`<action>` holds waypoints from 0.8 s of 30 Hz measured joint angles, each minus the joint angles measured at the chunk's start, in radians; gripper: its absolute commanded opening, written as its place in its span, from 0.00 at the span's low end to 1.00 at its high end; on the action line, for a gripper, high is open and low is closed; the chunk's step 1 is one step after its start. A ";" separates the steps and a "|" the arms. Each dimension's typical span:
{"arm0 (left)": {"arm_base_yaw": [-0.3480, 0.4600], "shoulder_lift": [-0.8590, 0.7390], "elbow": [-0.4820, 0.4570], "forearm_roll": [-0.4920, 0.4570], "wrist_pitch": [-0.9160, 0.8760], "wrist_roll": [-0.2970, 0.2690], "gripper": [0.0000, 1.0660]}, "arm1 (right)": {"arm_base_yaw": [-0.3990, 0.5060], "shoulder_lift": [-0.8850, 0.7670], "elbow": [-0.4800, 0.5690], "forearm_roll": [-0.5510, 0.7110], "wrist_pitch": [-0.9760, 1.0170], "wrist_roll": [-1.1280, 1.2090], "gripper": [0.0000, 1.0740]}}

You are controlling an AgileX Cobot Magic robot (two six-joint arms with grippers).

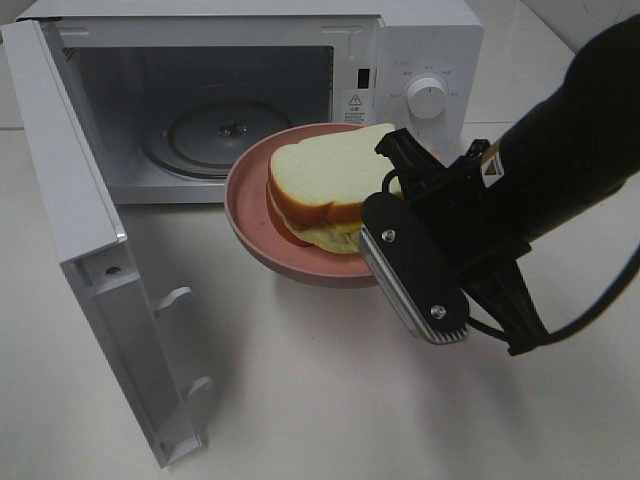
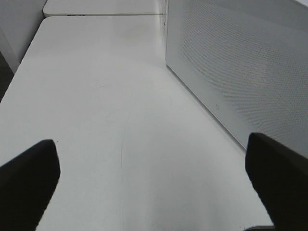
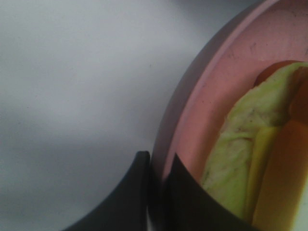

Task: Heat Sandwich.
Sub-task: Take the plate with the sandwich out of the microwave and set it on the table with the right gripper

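Right gripper (image 1: 375,215) pinches round pink plate (image 1: 250,215) rim w/ tan-bread sandwich (image 1: 325,175), before open white microwave (image 1: 420,60); loading, heating remain. Left gripper (image 2: 154,185) wide open, empty.

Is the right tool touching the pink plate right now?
Touching. The right wrist view shows the right tool closed on the rim of the plate, one finger outside the rim and the other inside, with no gap.
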 measured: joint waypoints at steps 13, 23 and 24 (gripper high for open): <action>0.000 0.000 0.000 0.000 0.000 0.000 0.97 | 0.000 -0.180 0.153 -0.023 0.003 0.090 0.01; 0.000 0.000 0.000 0.000 0.000 0.000 0.97 | 0.000 -0.307 0.188 -0.079 0.091 0.192 0.01; 0.000 0.000 0.000 0.000 0.000 0.000 0.97 | 0.000 -0.316 0.188 -0.094 0.102 0.214 0.01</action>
